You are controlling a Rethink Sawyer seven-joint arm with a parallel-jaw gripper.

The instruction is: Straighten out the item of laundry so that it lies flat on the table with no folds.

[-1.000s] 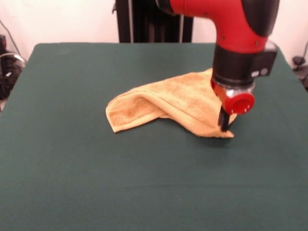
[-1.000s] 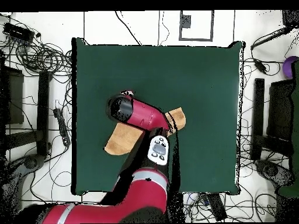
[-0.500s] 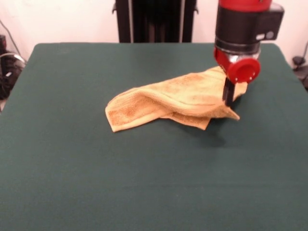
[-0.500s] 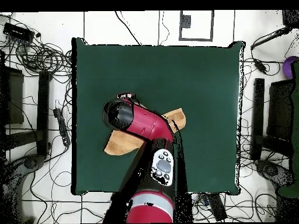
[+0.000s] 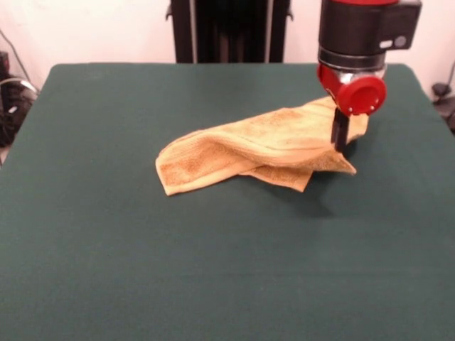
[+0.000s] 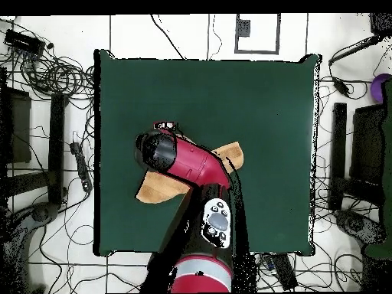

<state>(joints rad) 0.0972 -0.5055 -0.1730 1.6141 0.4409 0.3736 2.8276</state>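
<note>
So the towel (image 5: 259, 150) is sitting roughly mid-desk, a bit toward the far edge and off toward the right side in the front view. It's definitely not flat: it's bunched into a long, folded shape running diagonally, with one rounded end lying low on the green desk (image 5: 142, 270) at the left and the other end raised up at the right. You can see a layer folded over another, with a lower flap poking out underneath near the right end, and a ridge running along the top.

The gripper (image 5: 340, 135) is right at that raised right end. The dark fingers (image 5: 340, 131) come down from the red round cap and go straight into the cloth, looking closed tight on the towel's upper edge, since the fabric is lifted there and hangs off them. The corner below it hangs clear of the desk.

From the overhead view the arm (image 6: 187, 162) covers most of the towel (image 6: 232, 157), so you only get an orange bit sticking out on each side of it. The fingers themselves are hidden there.
</note>
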